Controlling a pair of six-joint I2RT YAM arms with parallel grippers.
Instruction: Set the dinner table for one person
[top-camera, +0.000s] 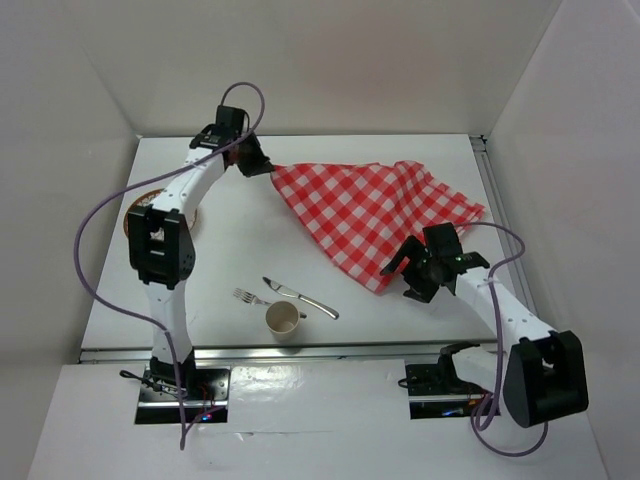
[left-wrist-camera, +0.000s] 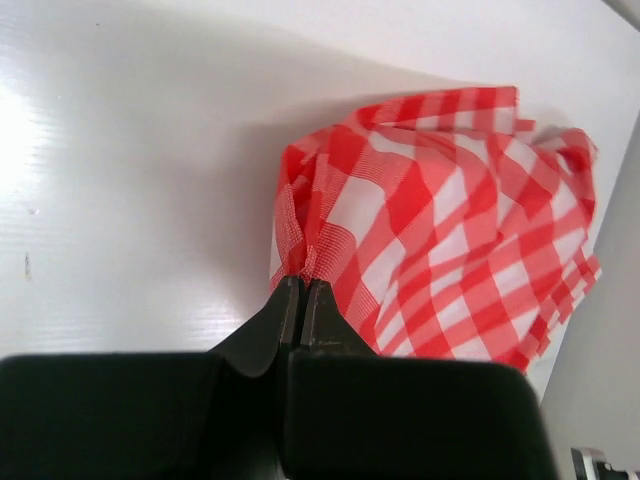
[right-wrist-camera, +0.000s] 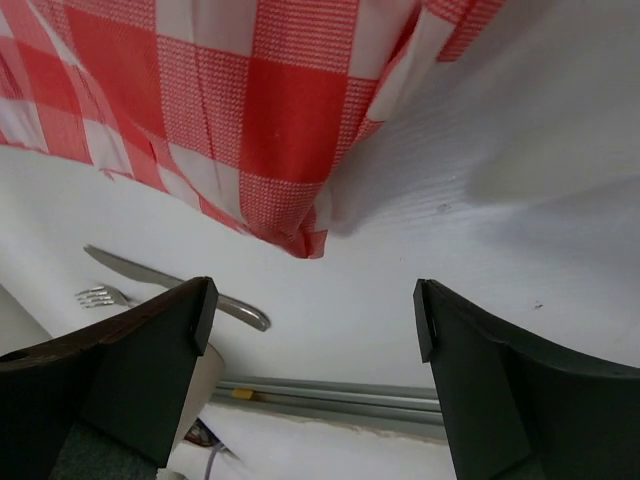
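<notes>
The left fingers are pressing together on a bunched corner of the checked cloth, which is fanning out ahead of them over the white desk. The right fingers are standing spread wide, holding nothing, with the opposite corner of the cloth hanging just ahead of the gap between them. Whether that corner is touching the desk is hard to say.

The step is probably taking this second corner so the cloth can be drawn flat. The right fingers should be moving forward until the corner is sitting well inside the gap, then closing on a good fold, not the bare tip. The left pinch should be holding firm. The knife, fork and cup are lying near, off to one side of the right fingers, so any pull should be heading away from them.
</notes>
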